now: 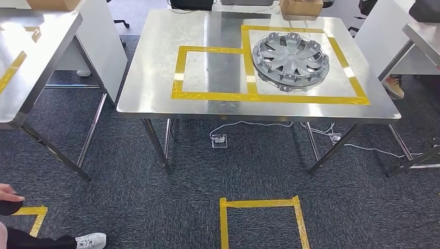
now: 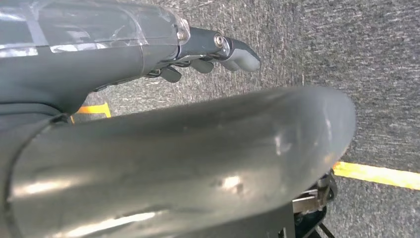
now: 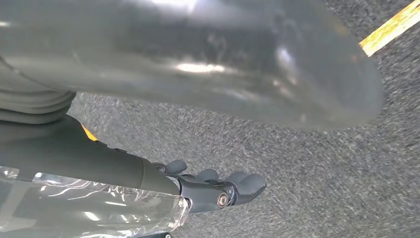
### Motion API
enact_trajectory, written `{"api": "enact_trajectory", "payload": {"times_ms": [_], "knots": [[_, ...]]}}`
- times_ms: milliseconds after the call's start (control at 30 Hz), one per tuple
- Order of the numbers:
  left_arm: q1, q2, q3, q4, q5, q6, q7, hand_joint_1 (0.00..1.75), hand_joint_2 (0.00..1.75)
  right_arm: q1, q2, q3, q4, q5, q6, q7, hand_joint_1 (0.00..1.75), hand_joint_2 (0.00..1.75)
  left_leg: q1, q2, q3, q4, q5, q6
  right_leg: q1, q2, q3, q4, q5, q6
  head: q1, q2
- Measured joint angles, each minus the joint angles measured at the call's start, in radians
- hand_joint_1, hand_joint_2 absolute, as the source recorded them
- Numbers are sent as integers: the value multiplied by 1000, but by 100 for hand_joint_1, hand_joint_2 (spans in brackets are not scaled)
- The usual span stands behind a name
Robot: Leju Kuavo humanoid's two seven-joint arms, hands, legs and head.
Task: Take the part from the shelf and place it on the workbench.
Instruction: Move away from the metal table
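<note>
**Part on tabletop, both robot hands hanging empty**

Lies already on the tabletop (image 1: 155,98): the part (image 1: 291,60), a grey wheel cover, flat inside the larger yellow tape box (image 1: 358,88), toward its far side. Sits right of the smaller tape box (image 1: 179,78), apart from its line. No shelf visible from here.

Left robot hand (image 2: 213,54) hangs over grey carpet (image 1: 129,207), fingers loosely curled, grasping nothing. Right robot hand (image 3: 218,186) likewise: relaxed, slightly curled, nothing held, carpet below.

Judging from this, placing looks done, or a further fetch is due. If fetching again: turn toward the shelf before raising either arm, keep both hands low and clear of the tabletop edge. Grip the next part by its rim, carry level, lower flat within the tape box. Mind the person's shoe (image 1: 91,240) near the floor tape (image 1: 36,215), left of the tabletop, and the cables (image 1: 249,125) beneath it.
</note>
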Motion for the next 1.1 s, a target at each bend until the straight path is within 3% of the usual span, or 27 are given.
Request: {"api": "enact_trajectory", "payload": {"times_ms": [100,167,233,300,367,433,467,500,567,633,667,800,867,933,967,1033,1100], "knots": [[-1,-2,0,0,0,2,0,0,0,-1,-2,0,2,7,0,0,0,0,-2,-2,0,1,2,-5,3,3,117,-210,85,-19,2,0],[-1,-3,0,0,-2,6,1,0,0,-2,-5,1,2,19,-2,0,0,0,-4,-2,-8,2,6,-14,7,5,148,-278,94,-32,2,0],[-1,-3,0,0,-6,7,4,0,0,-1,-8,1,2,30,-1,0,0,0,-6,-2,-13,2,9,-25,7,5,147,-288,93,-41,1,0],[-1,-3,0,0,-11,7,12,0,0,0,-9,1,2,37,3,-1,0,0,-6,-1,-22,20,-10,-35,3,2,149,-300,101,-50,-3,0],[-1,-3,0,0,-13,5,18,0,0,-2,-9,2,2,45,11,-4,0,0,-5,-1,-64,110,-67,-42,1,-1,149,-307,106,-56,-13,0],[0,-3,0,0,-14,4,21,0,0,-1,-9,2,2,51,16,-8,0,0,-5,0,-129,241,-123,-44,3,-2,143,-303,107,-58,-23,0],[0,-3,0,0,-14,3,22,0,0,-1,-9,2,2,52,18,-8,0,0,-5,0,-148,277,-128,-45,4,-2,142,-300,106,-58,-24,0],[0,-3,0,0,-14,3,23,0,0,0,-9,2,2,52,19,-9,0,0,-5,0,-148,276,-112,-45,5,-2,140,-297,106,-58,-25,0],[0,-3,0,0,-14,3,23,0,0,-1,-9,2,2,54,20,-9,0,0,-5,1,-97,170,-40,-40,5,-1,140,-289,102,-57,-27,0],[0,-3,0,0,-12,3,19,0,0,-1,-9,2,3,65,23,-9,0,0,-6,2,-42,57,3,-32,7,2,136,-279,98,-51,-29,0],[0,-4,0,0,-10,3,16,0,0,-1,-9,3,3,73,25,-8,0,0,-7,2,-30,30,8,-28,8,2,133,-274,97,-46,-29,0],[1,-8,0,-1,-6,-1,28,0,0,0,-7,8,4,110,33,-7,0,0,-7,1,-31,18,14,-12,7,4,126,-266,93,-29,-27,0],[0,-15,-1,-1,-8,-12,52,0,0,0,-9,14,5,131,35,-6,0,0,-2,2,-34,15,20,-3,4,5,101,-202,45,-15,-20,0],[0,-21,-4,-1,-16,-23,79,0,0,0,-10,18,6,147,37,-6,0,0,-2,3,-40,16,23,2,-1,5,49,-74,-26,-3,-10,0],[0,-23,-6,-1,-21,-26,89,0,0,1,-10,19,7,153,37,-6,0,0,-2,4,-43,16,24,3,-3,5,26,-17,-49,1,-6,0],[0,-22,-12,0,-27,-25,93,0,0,3,-10,21,8,157,39,-6,0,0,-2,5,-44,16,25,3,-5,5,26,0,-36,1,2,0],[0,-20,-17,0,-29,-18,78,0,0,3,-12,24,10,158,45,-10,0,0,-2,8,-40,16,25,3,-6,2,89,-120,32,-6,8,0]]}}
